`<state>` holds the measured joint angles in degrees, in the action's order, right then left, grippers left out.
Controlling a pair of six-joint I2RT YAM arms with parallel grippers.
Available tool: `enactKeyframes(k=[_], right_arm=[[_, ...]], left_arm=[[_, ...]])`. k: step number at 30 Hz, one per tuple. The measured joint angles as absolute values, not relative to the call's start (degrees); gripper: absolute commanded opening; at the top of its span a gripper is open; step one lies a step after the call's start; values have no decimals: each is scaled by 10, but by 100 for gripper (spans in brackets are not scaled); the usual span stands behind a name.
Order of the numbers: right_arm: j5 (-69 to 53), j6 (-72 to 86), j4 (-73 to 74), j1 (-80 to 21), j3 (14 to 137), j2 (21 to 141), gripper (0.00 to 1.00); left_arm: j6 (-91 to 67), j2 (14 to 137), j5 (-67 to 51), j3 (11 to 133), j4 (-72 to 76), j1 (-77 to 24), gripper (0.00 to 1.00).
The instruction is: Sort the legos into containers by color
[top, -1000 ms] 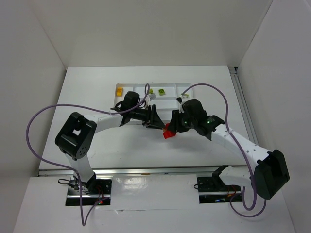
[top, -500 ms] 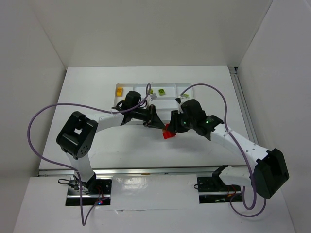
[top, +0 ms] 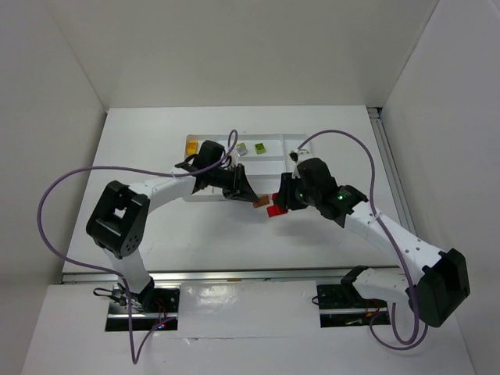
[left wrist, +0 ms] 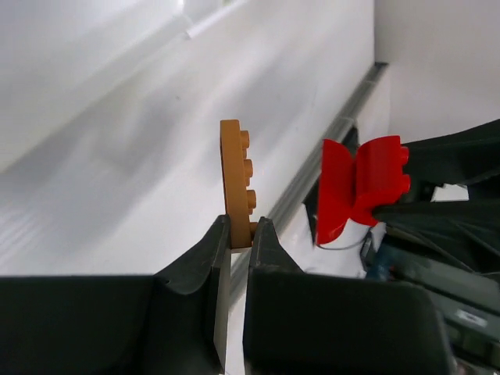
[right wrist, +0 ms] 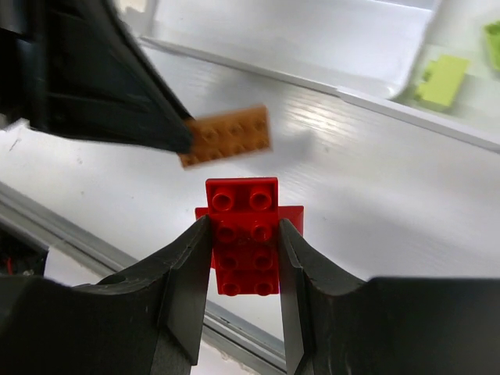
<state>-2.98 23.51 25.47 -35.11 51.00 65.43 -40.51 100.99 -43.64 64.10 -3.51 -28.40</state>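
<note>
Where left fingers pinch it, the orange plate points lengthwise outward.

White table, plain white walls on three sides, metal rail along near edge

The tightest place I see is in front of the tray. There the left gripper, pinching its orange plate, and the right gripper, clamping its red brick, stand nearly tip to tip. Only a narrow gap separates the two pieces, so neither gripper can go straight ahead without meeting the other. The left arm lies across the tray's near left part, so I cannot reach that side from above. The far slots of the tray are uncovered. The table on the near side of both grippers is bare and gives room. The right arm's purple cable arches over the tray's right end. Walls close the left, right and far sides.
</note>
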Motion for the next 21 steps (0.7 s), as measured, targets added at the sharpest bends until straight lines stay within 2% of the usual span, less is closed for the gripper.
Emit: enactKeyframes(k=[6,12,17,18,21], right_arm=[[59,264,300,-352,510,622,15],[117,283,323,-352,510,601,15],[131,289,333,-352,510,601,15],[133,290,335,-352,510,601,15],[134,291,336,-352,510,602,15]], left_arm=[[-350,990,-356,708,-120,-260,0],[-327,1035,-375,791,-138,-228,0],[-319,1099,-389,810,-142,-208,0],[-318,1112,-389,810,-145,-205,3],[-317,1123,-388,810,-153,-204,24]])
